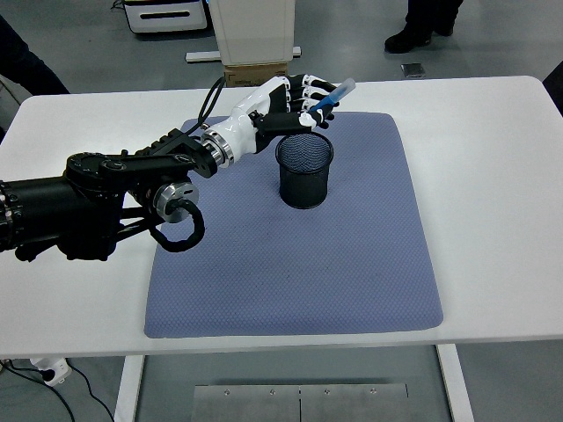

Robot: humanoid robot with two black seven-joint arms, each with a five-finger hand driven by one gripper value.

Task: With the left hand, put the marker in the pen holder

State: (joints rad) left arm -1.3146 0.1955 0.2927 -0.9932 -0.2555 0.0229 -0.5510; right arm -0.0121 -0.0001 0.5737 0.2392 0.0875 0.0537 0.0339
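A black mesh pen holder (pixel 305 170) stands upright on the blue-grey mat (pixel 299 255), toward its far middle. My left hand (pixel 295 101), white with black fingers, hovers just behind and above the holder's far rim. Its fingers are curled on a blue marker (pixel 329 97), which is tilted, its pale cap pointing up and to the right and its lower end over the holder's far edge. The marker is outside the holder. My black left arm (pixel 106 189) stretches in from the left edge over the table.
The white table (pixel 493 176) surrounds the mat on all sides. Beyond the far edge stand a cardboard box (pixel 251 70) and a white cabinet base. A person's shoes (pixel 413 35) show on the floor at the top right.
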